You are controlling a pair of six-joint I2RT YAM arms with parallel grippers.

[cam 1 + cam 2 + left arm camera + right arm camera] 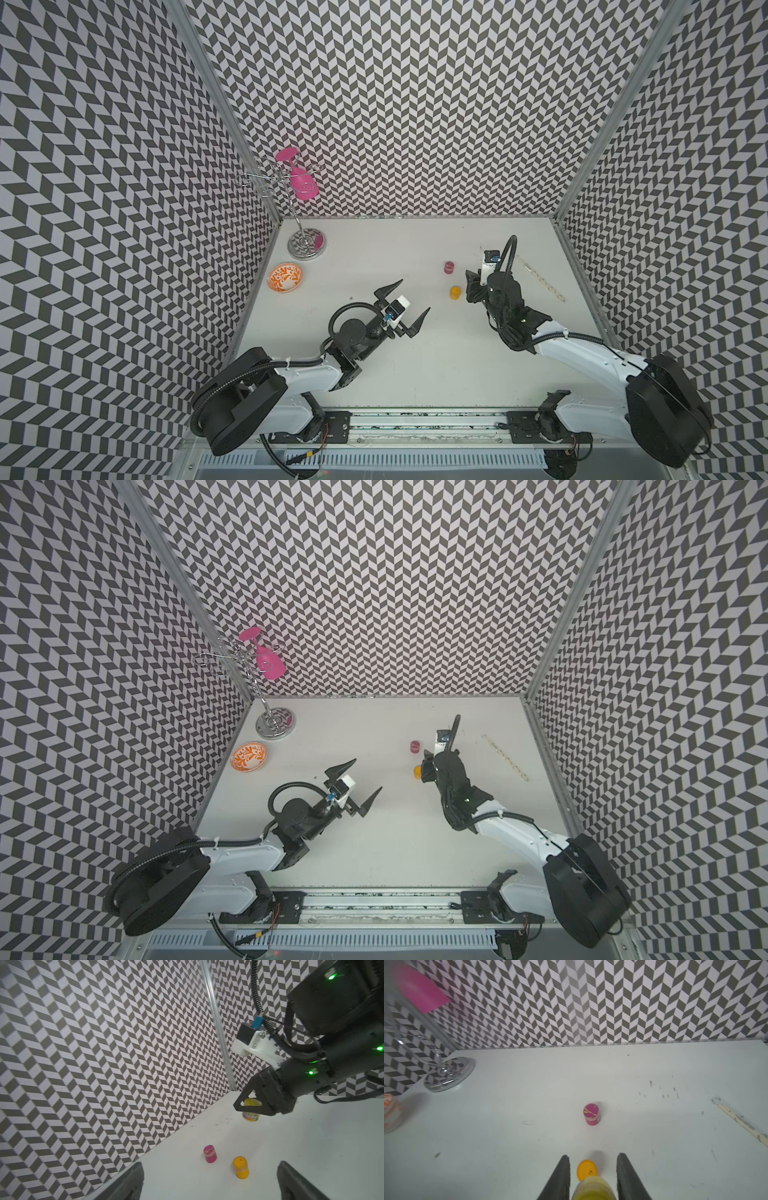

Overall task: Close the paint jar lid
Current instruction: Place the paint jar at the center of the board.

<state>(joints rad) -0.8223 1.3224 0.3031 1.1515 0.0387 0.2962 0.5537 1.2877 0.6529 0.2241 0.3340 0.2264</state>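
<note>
My right gripper (593, 1155) is shut on a yellow paint jar (592, 1187) with a printed label (251, 1114). A pale yellow lid (252, 1102) appears to cap the jar; I cannot tell how tight it sits. In both top views the right gripper (471, 286) hides this jar. My left gripper (415, 294) hangs wide open and empty over the table's middle, well left of the jar; its fingers (128, 1182) frame two other jars on the table beyond them. An orange-yellow jar (456, 292) and a magenta jar (449, 268) stand capped on the table just beside the right gripper.
An orange patterned bowl (284, 278) sits at the left wall. A chrome rack (306, 245) holding a pink glass (303, 185) stands in the back left corner. A pale wooden stick (544, 282) lies near the right wall. Patterned walls enclose three sides.
</note>
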